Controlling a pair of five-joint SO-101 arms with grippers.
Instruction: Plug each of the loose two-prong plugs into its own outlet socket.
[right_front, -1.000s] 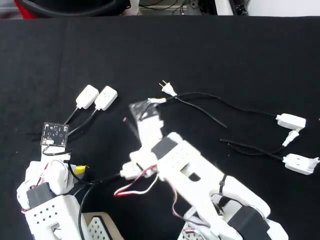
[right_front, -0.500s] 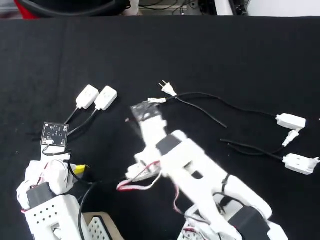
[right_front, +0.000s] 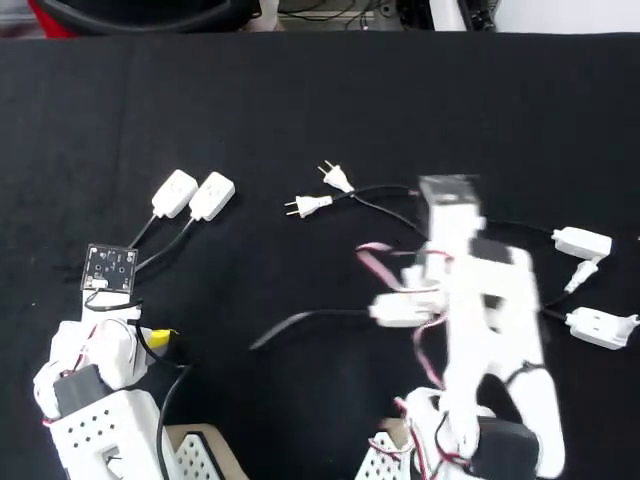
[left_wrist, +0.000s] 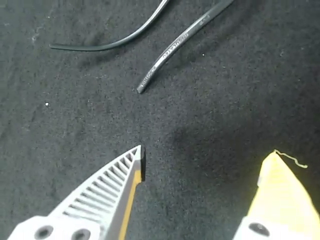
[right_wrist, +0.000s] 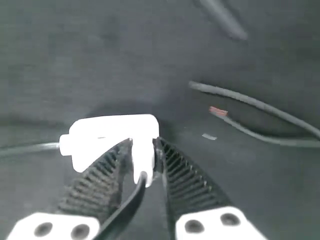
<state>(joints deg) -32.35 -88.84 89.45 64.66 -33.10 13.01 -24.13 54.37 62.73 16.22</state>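
Two loose white plugs (right_front: 335, 177) (right_front: 308, 205) lie mid-table, and a third plug (right_front: 578, 275) lies at the right. Two sockets (right_front: 175, 192) (right_front: 211, 196) sit at the left. Two more sockets (right_front: 582, 241) (right_front: 600, 327) sit at the right. My right gripper (right_front: 447, 190) hangs over a black cord right of the middle plugs. In the right wrist view it (right_wrist: 145, 150) is shut on a white corded block (right_wrist: 110, 135); I cannot tell whether that is a plug or a socket. My left gripper (left_wrist: 207, 152) is open above bare cloth beside a cut cord end (left_wrist: 142, 87).
The left arm (right_front: 95, 375) stays folded at the near left corner, beside a small circuit board (right_front: 110, 268). Black cords (right_front: 500, 225) trail across the right half of the black cloth. A black cable (right_front: 300, 322) runs from the right arm toward the left.
The right arm has swung from beside the two middle plugs over to the right, uncovering the nearer plug. The left arm has not moved.
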